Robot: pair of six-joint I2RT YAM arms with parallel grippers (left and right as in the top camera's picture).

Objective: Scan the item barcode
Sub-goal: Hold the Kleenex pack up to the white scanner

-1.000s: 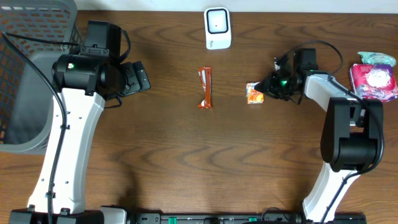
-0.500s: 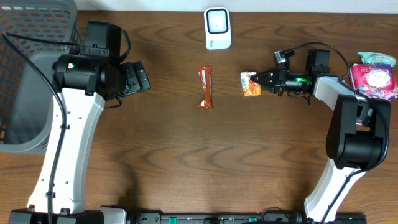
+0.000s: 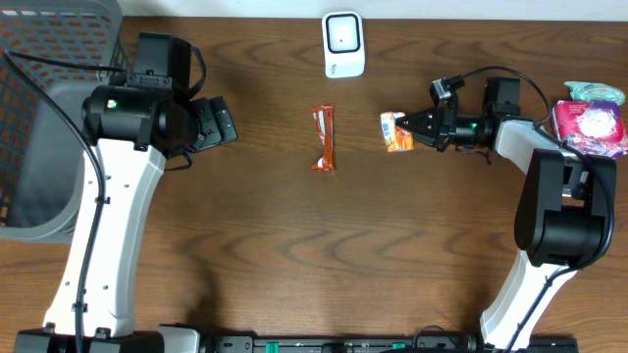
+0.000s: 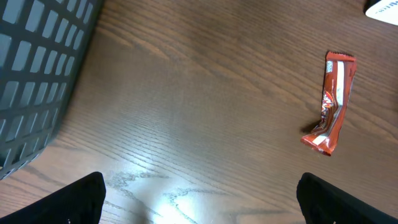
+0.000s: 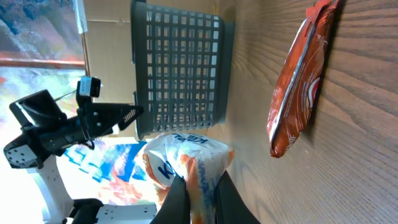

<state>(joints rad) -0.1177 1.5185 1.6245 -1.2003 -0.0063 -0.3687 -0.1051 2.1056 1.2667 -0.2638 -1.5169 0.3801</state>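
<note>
Pinching a small orange snack packet [image 3: 396, 131] by one edge, the right gripper [image 3: 412, 127] has its jaws closed tight on it, just right of a red candy bar [image 3: 324, 137]. The white scanner [image 3: 343, 44] stands at the table's [image 3: 294, 255] far edge, apart from both. The left gripper [image 3: 218, 122] hangs spread wide, holding nothing, beside the grey basket [image 3: 39, 59], with a stretch of wood between it and the bar.

Snack packet [image 3: 395, 131] lettering too small overhead
</note>
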